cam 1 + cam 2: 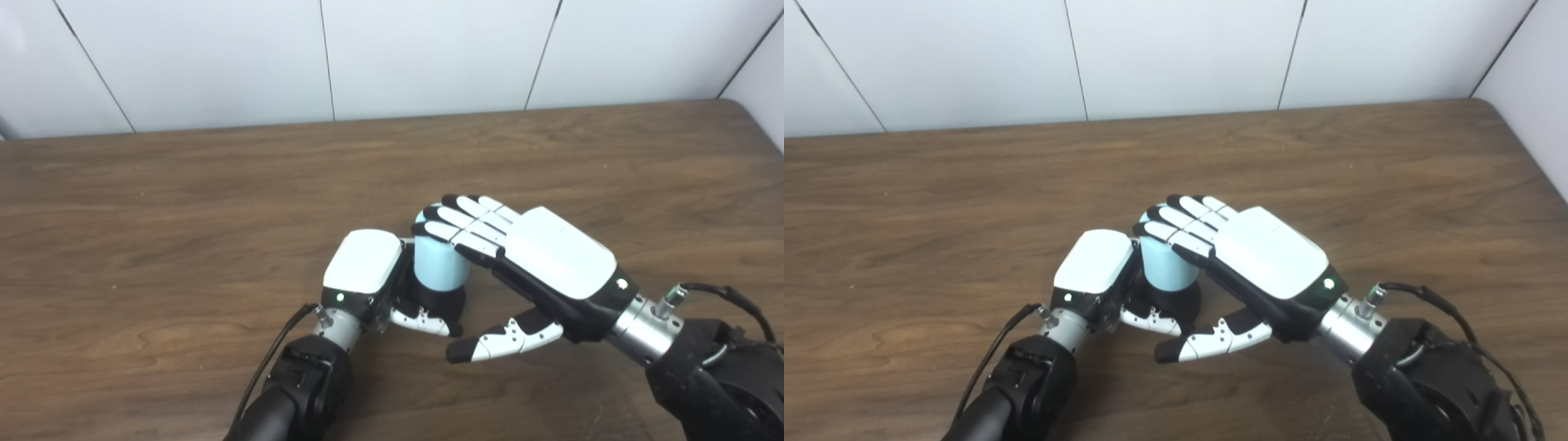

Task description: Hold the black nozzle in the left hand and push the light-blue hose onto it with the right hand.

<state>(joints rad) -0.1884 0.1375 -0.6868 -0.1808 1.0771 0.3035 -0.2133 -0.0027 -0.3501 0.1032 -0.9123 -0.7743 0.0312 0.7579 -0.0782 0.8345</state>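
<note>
Left hand [367, 272] is curling around the black nozzle [442, 300] near the middle of the table [184, 202], its thumb wrapping the nozzle's front, and the light-blue hose [438, 263] is standing upright on the nozzle, touching this hand's inner side. Right hand [539, 263] is lying palm-down with its fingers [456, 223] stretching flat over the hose's top and its thumb sticking out free below, gripping nothing. Bare wood is spreading wide to the left, to the far edge at the wall [429, 55] and to the rounded right corner.
</note>
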